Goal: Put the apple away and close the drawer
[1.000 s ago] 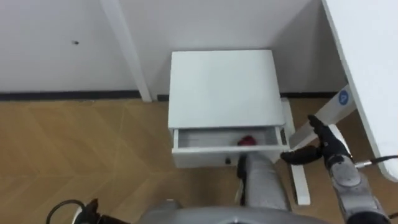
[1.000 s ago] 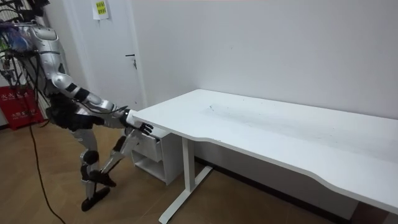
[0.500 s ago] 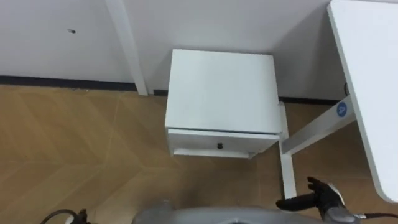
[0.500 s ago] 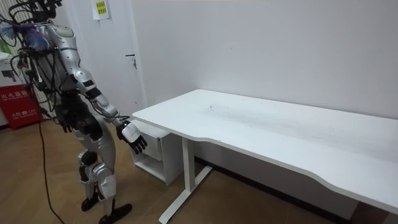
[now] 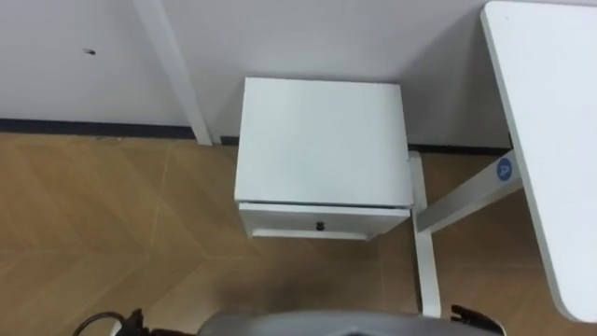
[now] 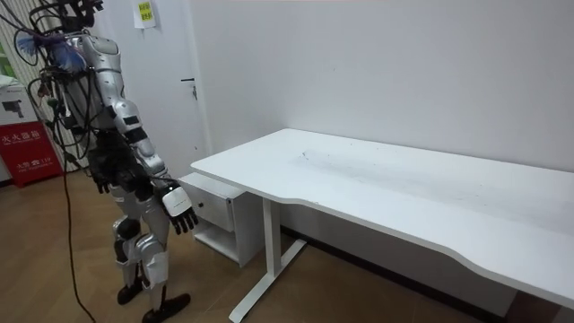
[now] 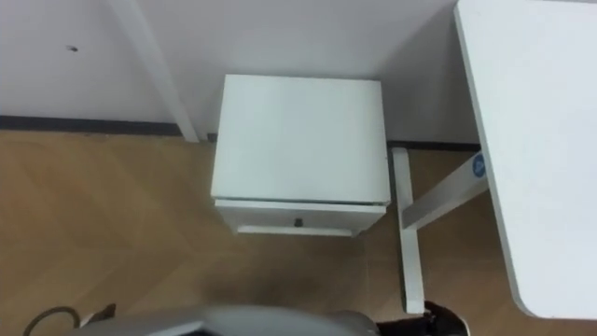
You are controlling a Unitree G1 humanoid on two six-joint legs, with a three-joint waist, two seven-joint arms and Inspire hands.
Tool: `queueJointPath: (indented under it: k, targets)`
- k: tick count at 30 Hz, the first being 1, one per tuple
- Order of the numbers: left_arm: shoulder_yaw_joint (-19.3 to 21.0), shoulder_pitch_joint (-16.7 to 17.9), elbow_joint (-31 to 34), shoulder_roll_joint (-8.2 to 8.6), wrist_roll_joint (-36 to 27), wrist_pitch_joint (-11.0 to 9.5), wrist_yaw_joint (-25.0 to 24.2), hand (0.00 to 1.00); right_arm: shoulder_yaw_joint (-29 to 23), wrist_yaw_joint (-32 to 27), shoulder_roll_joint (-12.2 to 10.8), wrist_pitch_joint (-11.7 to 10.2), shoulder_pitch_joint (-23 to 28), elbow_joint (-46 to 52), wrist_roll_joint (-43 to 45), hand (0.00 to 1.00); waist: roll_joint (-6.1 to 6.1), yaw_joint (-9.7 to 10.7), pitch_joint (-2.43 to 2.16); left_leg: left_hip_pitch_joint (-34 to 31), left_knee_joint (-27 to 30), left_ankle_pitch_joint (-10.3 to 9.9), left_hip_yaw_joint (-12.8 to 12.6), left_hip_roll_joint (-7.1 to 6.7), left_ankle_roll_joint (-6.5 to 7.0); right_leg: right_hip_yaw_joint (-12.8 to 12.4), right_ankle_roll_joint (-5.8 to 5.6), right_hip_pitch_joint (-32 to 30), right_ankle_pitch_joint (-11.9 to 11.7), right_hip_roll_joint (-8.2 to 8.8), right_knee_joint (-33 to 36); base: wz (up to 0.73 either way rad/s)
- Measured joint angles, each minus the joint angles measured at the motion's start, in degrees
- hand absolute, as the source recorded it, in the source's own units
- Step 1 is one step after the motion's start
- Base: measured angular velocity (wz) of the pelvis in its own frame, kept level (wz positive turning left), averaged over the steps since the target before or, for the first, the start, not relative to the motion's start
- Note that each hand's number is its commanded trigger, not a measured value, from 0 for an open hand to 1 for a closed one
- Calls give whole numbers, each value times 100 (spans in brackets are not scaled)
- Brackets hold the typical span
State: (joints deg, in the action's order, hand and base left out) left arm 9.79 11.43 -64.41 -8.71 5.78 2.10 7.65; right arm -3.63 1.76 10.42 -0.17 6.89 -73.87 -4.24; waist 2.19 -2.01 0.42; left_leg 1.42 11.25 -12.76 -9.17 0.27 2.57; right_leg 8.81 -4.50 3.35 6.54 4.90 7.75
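The white cabinet (image 5: 322, 140) stands against the wall in front of me. Its drawer (image 5: 280, 221) is pushed in flush, with the small dark knob (image 5: 320, 225) facing me. What lies inside the drawer is hidden. In the room view I stand upright a step back from the cabinet (image 6: 211, 193). My right hand (image 6: 179, 208) hangs low at my side with relaxed fingers and holds nothing. Its dark fingertips (image 5: 476, 317) just reach into the left eye view's bottom edge. My left hand (image 6: 99, 182) hangs by my hip on the room view's left.
A white desk (image 5: 550, 140) runs along my right, its leg and foot (image 5: 424, 261) right beside the cabinet. Wooden floor lies to the left and in front of the cabinet. In the room view a red box (image 6: 27, 152) stands behind me and a door (image 6: 170, 81) is in the wall.
A second ago the drawer stood open with a red apple inside and I was bent towards it. The drawer is now shut. I have straightened up, and my right hand has dropped to my side.
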Motion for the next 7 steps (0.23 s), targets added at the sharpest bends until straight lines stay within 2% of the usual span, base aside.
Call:
queueJointPath:
  k: [3,7]
  targets:
    - [19,60,-94,18,63,67,-5,0,-1,25,-7,102,13,-69,9,0,-5,15,5,111,-65,0,5,-1,0,0,-14,97,13,-1,-1,0]
    - [26,120,-224,75,140,257,-1,0,-17,-8,-10,230,12,-288,86,0,-19,35,8,180,-77,0,13,-5,0,6,-8,160,31,-2,-3,0]
